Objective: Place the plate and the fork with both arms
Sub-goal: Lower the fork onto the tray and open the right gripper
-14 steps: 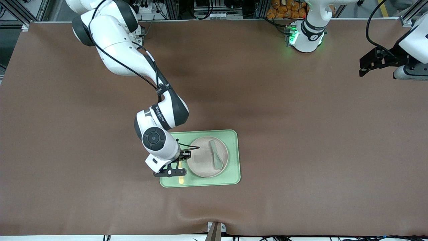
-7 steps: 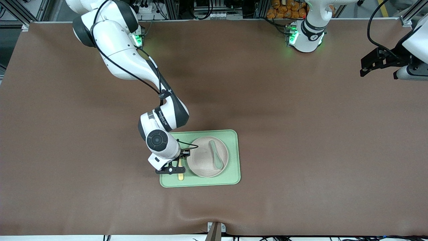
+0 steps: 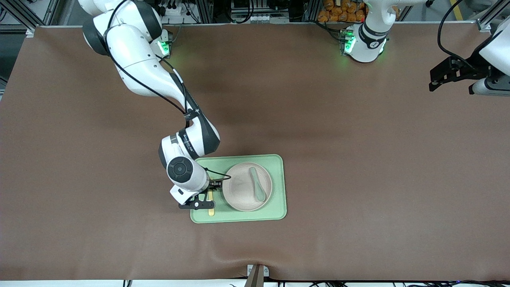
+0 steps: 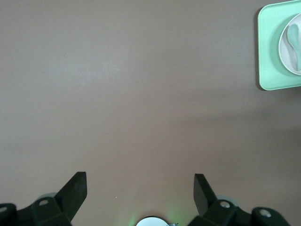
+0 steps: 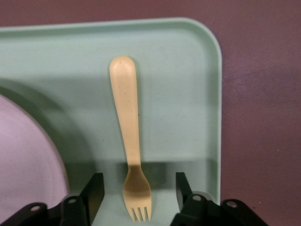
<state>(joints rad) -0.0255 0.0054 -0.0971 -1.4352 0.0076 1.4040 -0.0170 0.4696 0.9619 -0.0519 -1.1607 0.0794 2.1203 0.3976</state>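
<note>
The pale-yellow fork point(image 3: 210, 211) point(image 5: 128, 127) lies flat on the light-green tray point(image 3: 279, 187) point(image 5: 188, 94), beside the off-white plate point(image 3: 239, 193) point(image 5: 23, 160), at the tray's edge toward the right arm's end. My right gripper point(image 3: 208, 197) point(image 5: 138, 188) is low over the fork's tine end. It is open, with a finger on each side of the fork and a gap to both. A grey-green spoon point(image 3: 257, 185) point(image 4: 294, 37) rests on the plate. My left gripper point(image 3: 438, 77) point(image 4: 138, 183) waits open over bare table at the left arm's end.
The brown table cover point(image 3: 358, 159) surrounds the tray. The tray point(image 4: 268, 56) with the plate point(image 4: 288, 56) shows at the corner of the left wrist view. The arm bases with green lights point(image 3: 360, 42) stand along the table's edge farthest from the front camera.
My right gripper has carried the fork a little toward the right arm's end of the tray, then opened, leaving the fork lying on the tray. The left arm has barely moved.
</note>
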